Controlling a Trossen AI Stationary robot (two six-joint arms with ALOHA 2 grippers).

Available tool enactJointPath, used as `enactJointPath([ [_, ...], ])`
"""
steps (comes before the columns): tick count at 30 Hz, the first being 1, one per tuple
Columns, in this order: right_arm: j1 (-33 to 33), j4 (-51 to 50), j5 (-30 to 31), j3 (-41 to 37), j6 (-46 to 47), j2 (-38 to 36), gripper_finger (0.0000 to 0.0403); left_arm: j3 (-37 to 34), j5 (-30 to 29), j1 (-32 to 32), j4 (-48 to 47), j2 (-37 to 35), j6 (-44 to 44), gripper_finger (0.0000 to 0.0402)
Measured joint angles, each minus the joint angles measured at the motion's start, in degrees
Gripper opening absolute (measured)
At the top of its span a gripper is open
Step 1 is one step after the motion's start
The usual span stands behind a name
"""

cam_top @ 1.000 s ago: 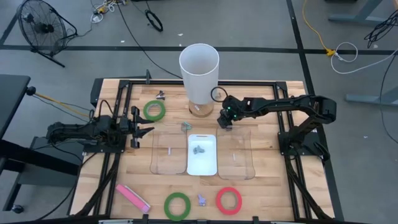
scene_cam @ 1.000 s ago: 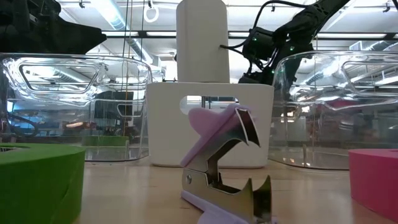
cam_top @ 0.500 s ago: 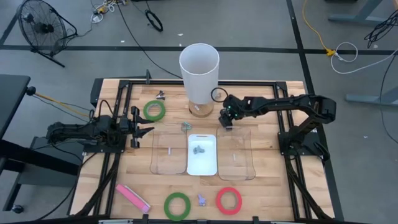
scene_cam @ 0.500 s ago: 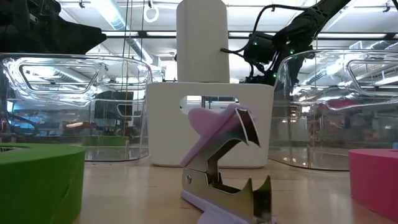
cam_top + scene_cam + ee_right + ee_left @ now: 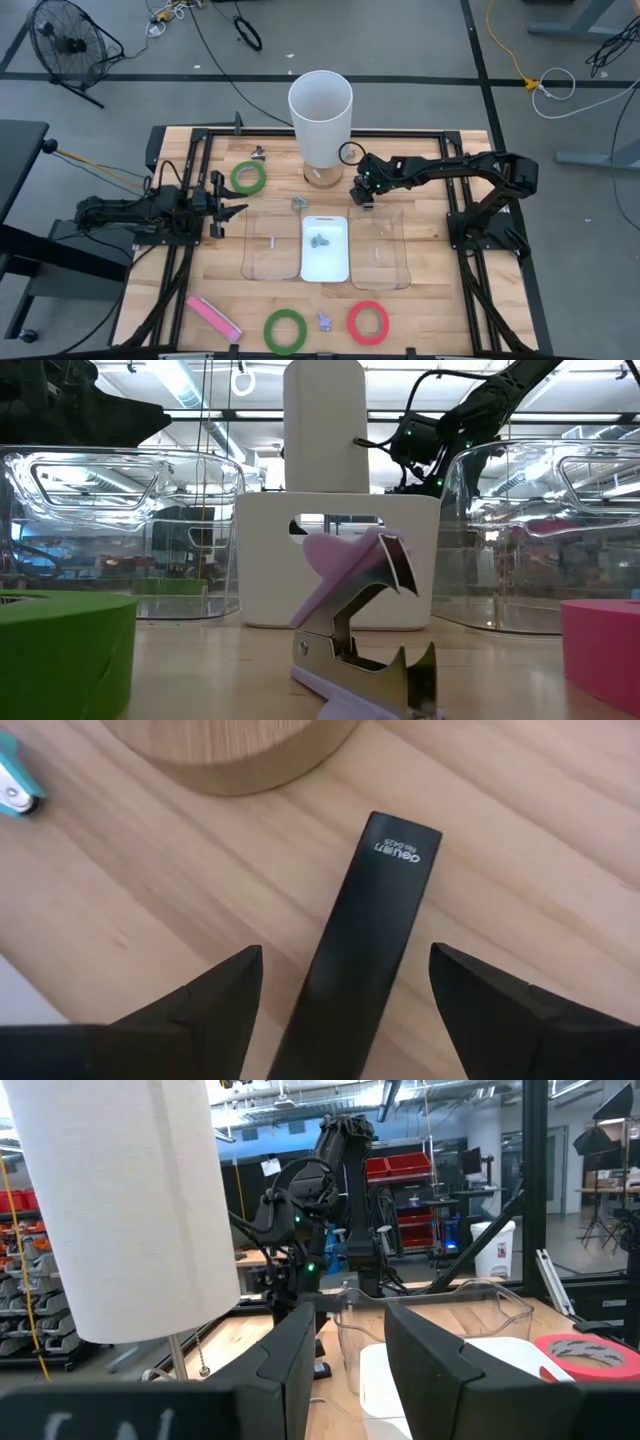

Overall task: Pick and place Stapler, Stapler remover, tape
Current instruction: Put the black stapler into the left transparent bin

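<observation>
A black stapler (image 5: 365, 920) lies flat on the wooden table beside the round wooden base (image 5: 230, 750) of the tall white cylinder (image 5: 320, 110). My right gripper (image 5: 345, 952) hangs over it, open, one finger on each side with a gap to each. In the high view this gripper (image 5: 361, 192) covers the stapler. My left gripper (image 5: 226, 206) waits open at the left. A pink stapler (image 5: 213, 318), a purple stapler remover (image 5: 360, 620), two green tape rings (image 5: 248, 178) (image 5: 285, 330) and a red ring (image 5: 368, 321) lie flat on the table.
A white tray (image 5: 325, 262) holding a small grey remover (image 5: 319, 240) sits between two clear containers (image 5: 272, 245) (image 5: 380, 248). A teal remover (image 5: 15, 790) lies near the cylinder base, another small one (image 5: 259, 152) by the far green ring. Black frame rails run along both table sides.
My right gripper has shifted only slightly beside the cylinder's base and stays open over the black stapler. Nothing on the table has moved.
</observation>
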Motion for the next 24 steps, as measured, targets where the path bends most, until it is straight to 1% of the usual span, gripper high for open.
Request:
enactJointPath([
  [2, 0.0, 1.1, -0.9, 0.2, 0.4, 1.3, 0.0286, 0.0, 0.0, 0.0, 0.0, 0.0, 0.0, 0.0128],
  [5, -0.2, 2.3, -0.7, 0.1, -0.1, 2.9, 0.0284, 0.0, 0.0, 0.0, 0.0, 0.0, 0.0, 0.0128],
  [7, -0.5, 2.9, -2.2, 0.0, -0.3, 3.2, 0.0274, 0.0, 0.0, 0.0, 0.0, 0.0, 0.0, 0.0128],
  [9, -0.7, 3.5, -2.7, 0.1, -0.3, 3.2, 0.0256, 0.0, 0.0, 0.0, 0.0, 0.0, 0.0, 0.0128],
  [12, -1.1, 2.5, -2.7, 0.1, -0.7, 3.3, 0.0211, 0.0, 0.0, 0.0, 0.0, 0.0, 0.0, 0.0128],
  [16, -1.6, 2.1, -2.9, 0.1, -1.1, 3.2, 0.0117, 0.0, 0.0, 0.0, 0.0, 0.0, 0.0, 0.0128],
  [17, -1.7, 2.1, -2.9, 0.1, -1.9, 3.2, 0.0100, 0.0, 0.0, 0.0, 0.0, 0.0, 0.0, 0.0128],
  [24, -2.0, 1.9, -2.6, 0.1, -4.3, 2.9, 0.0103, 0.0, 0.0, 0.0, 0.0, 0.0, 0.0, 0.0128],
])
